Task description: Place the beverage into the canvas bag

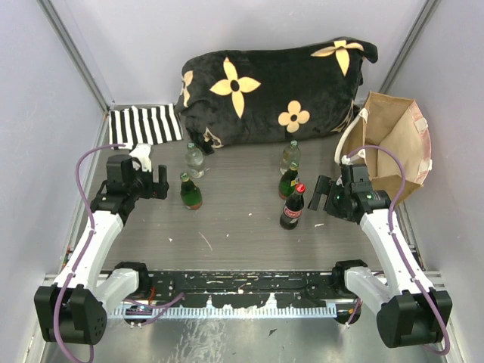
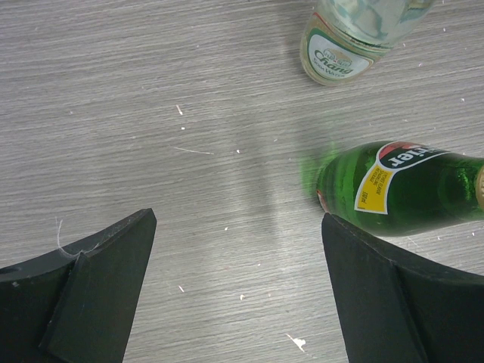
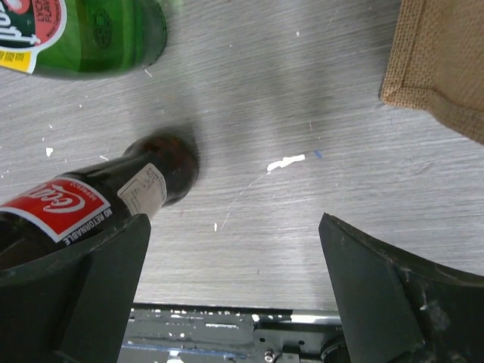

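Note:
Several bottles stand on the grey table. A dark cola bottle with a red cap (image 1: 293,206) stands just left of my right gripper (image 1: 321,194), which is open and empty; in the right wrist view the cola bottle (image 3: 83,204) sits beside the left finger of the gripper (image 3: 234,287). A green bottle (image 1: 190,192) stands just right of my left gripper (image 1: 161,183), also open and empty; in the left wrist view that bottle (image 2: 401,189) is by the right finger of the gripper (image 2: 238,287). The tan canvas bag (image 1: 393,144) stands at the far right, its corner (image 3: 439,68) near my right gripper.
A clear bottle (image 1: 194,160) stands behind the left green one and shows in the left wrist view (image 2: 340,45). Another clear bottle (image 1: 290,156) and a green bottle (image 1: 288,181) stand behind the cola. A black flowered cushion (image 1: 272,91) and a striped cloth (image 1: 144,125) lie at the back.

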